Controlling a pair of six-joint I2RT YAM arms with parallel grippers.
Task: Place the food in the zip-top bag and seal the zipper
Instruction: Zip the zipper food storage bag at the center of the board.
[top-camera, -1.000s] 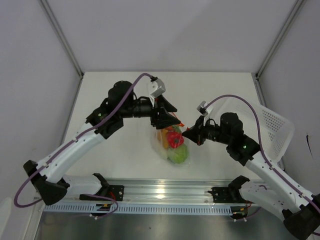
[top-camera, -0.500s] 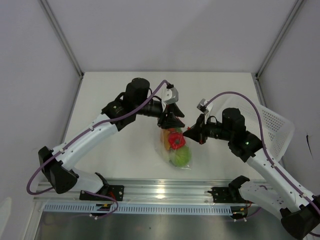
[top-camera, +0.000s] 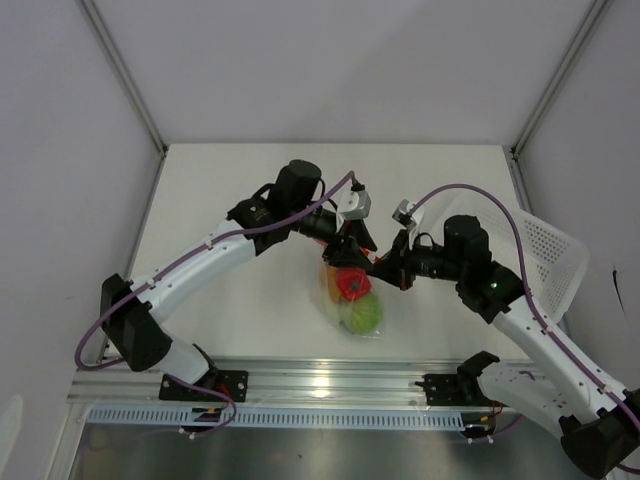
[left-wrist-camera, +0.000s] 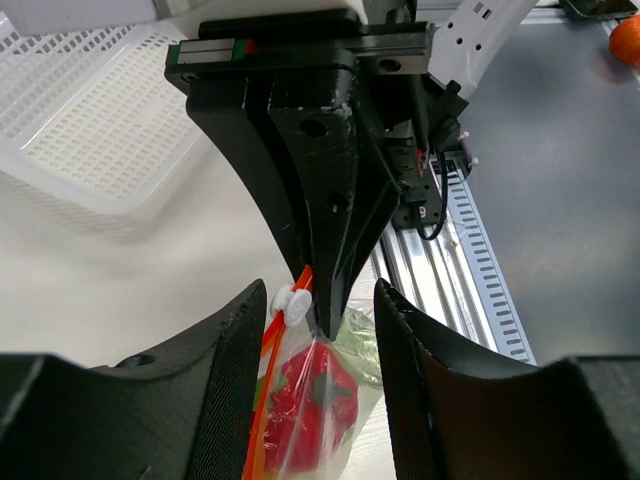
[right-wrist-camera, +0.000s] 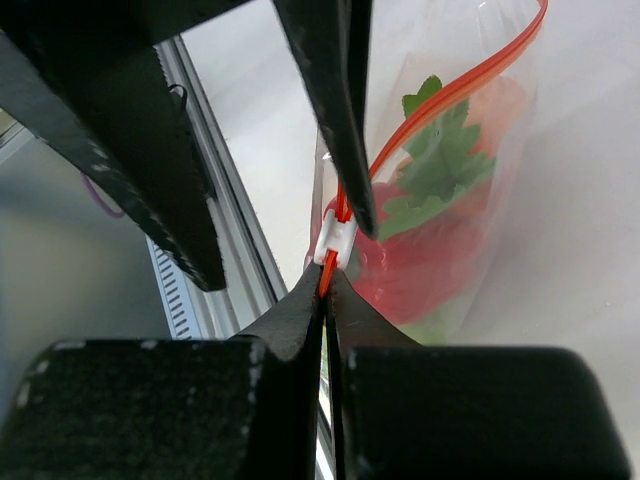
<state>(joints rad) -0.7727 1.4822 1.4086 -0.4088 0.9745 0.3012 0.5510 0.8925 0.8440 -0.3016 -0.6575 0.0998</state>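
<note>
The zip-top bag (top-camera: 350, 300) hangs between the two grippers with its lower part down at the table. Food shows through the plastic: a red pepper (top-camera: 350, 285) (left-wrist-camera: 315, 400) (right-wrist-camera: 420, 265), a green round fruit (top-camera: 362, 315) and an orange piece (right-wrist-camera: 505, 110). My right gripper (top-camera: 380, 265) (right-wrist-camera: 326, 288) is shut on the end of the red-orange zipper (right-wrist-camera: 450, 95) (left-wrist-camera: 268, 400). The white slider (left-wrist-camera: 290, 300) (right-wrist-camera: 333, 240) sits right against the right gripper's fingertips. My left gripper (top-camera: 352, 248) (left-wrist-camera: 320, 292) is open, one finger on each side of the bag's top at the slider.
A white perforated basket (top-camera: 545, 255) (left-wrist-camera: 100, 110) leans at the table's right edge, behind the right arm. The metal rail (top-camera: 320, 385) runs along the near edge. A small orange thing (left-wrist-camera: 625, 40) lies off the table on the grey surface.
The left gripper has moved down and a little right to the bag's top edge, up to the right gripper, and its jaws have narrowed a little. The right gripper has held its grip and barely moved.
</note>
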